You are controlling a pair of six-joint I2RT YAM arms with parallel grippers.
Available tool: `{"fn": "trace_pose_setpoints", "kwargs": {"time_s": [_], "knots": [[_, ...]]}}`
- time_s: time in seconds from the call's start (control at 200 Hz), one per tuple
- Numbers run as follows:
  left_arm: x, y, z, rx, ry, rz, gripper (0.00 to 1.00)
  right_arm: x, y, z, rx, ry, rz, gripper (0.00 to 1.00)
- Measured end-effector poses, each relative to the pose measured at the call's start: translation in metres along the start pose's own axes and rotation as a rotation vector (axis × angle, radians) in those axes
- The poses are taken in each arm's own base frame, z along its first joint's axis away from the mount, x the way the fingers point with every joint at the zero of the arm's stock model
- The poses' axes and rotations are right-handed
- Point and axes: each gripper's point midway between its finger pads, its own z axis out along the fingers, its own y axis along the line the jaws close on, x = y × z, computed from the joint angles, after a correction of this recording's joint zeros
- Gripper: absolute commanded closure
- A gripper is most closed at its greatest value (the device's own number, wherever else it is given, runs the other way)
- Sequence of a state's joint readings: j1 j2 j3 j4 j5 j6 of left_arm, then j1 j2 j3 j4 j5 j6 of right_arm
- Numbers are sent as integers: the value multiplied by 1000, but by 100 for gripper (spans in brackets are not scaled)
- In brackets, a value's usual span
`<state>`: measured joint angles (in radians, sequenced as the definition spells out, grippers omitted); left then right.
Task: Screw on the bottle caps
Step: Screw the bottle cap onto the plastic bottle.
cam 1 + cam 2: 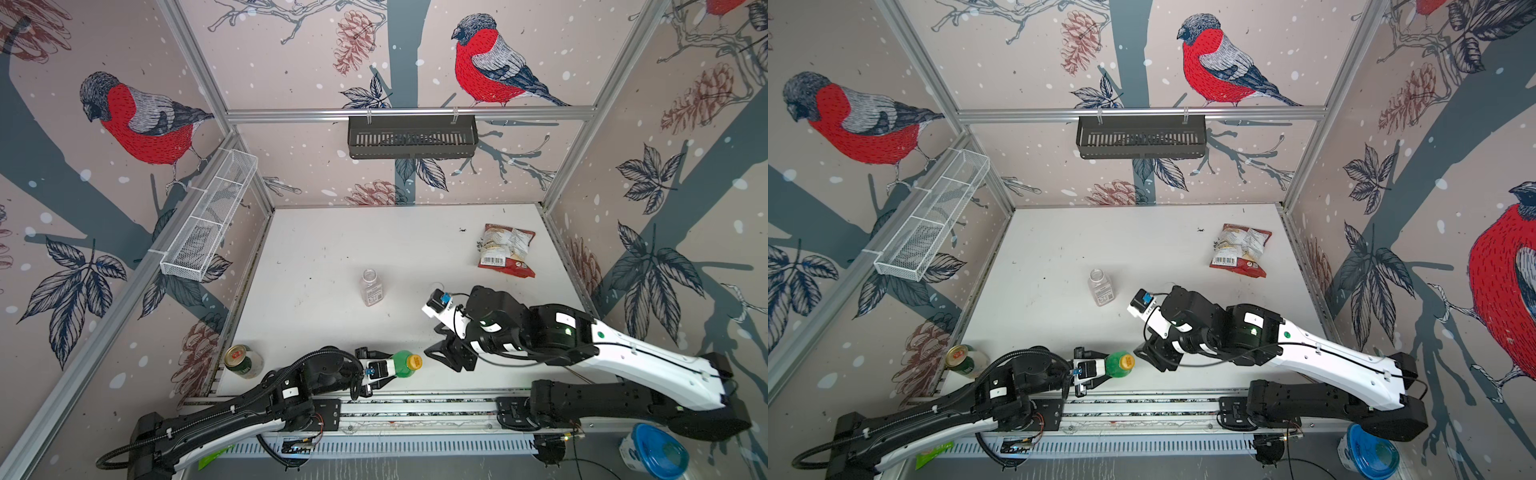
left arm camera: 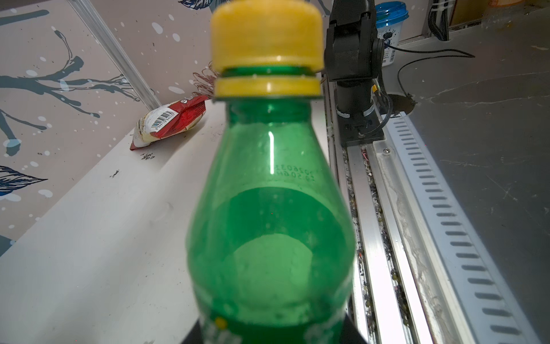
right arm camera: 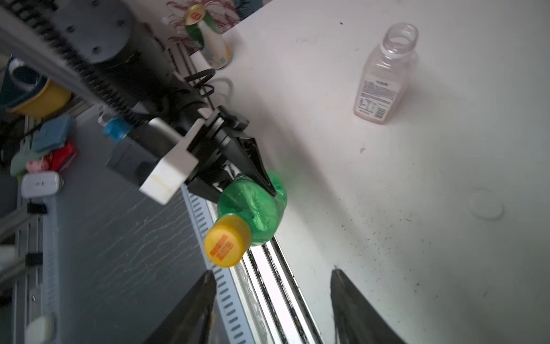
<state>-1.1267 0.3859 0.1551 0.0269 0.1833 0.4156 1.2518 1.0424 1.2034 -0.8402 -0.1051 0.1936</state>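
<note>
Yellow cap (image 2: 267,35), perhaps loose, atop bottle (image 2: 270,223)

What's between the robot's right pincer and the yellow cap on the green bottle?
Nothing. In the right wrist view, the open right pincer stands clear of the yellow cap; only the metal rail shows beneath the gap.

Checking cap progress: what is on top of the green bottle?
A yellow cap sits on the green bottle, a strip of green neck showing above its ring. The cap covers the mouth, so tightness cannot be told.
</note>
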Motion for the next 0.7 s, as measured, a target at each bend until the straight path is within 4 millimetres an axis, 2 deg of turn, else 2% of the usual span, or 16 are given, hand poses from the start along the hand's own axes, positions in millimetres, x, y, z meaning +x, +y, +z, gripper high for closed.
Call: {"fn": "trace_pose_setpoints", "kwargs": {"time_s": [0.195,0.26,0.365,0.545,0.7], "knots": [[0,-1,0,8,0,0,93,15,20,8,-43,112,-393,40],[0,-2,1,11,1,-1,93,18,19,13,-38,155,-486,43],[1,-4,1,21,2,-1,93,19,11,25,-1,207,-589,46],[1,-6,2,30,3,-1,93,21,9,38,25,243,-704,50],[1,-6,2,31,1,-1,93,22,16,42,22,230,-758,57]]}}
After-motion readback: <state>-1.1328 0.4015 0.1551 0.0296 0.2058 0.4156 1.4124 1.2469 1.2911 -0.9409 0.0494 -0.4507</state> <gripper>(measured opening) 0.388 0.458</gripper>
